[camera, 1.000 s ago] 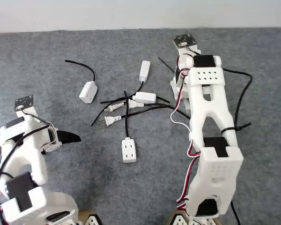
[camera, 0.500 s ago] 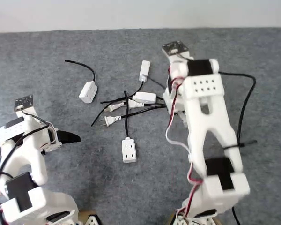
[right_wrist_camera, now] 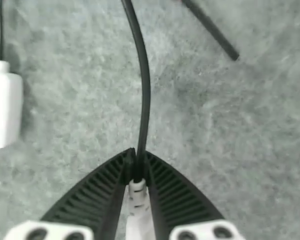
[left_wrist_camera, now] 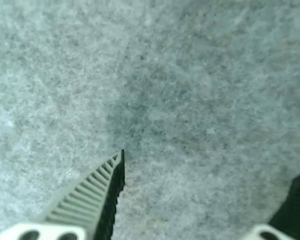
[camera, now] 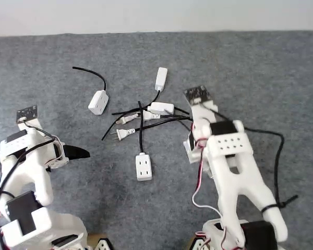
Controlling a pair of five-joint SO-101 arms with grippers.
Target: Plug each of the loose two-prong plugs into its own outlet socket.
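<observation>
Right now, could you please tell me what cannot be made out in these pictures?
Plug in the right gripper: prongs hidden inside the grip and cut by the edge, right wrist view.
White block: cut off by the edge, right wrist view; socket face unseen.
Crossing cords: high view, which cord feeds which plug is lost in the overlap.

A grey felt mat [camera: 281, 78] covers the table, its nap mottled lighter and darker. A plain white wall strip [camera: 146, 15] runs along the mat's far edge. A small tan patch [camera: 92, 237] shows at its near edge.
</observation>
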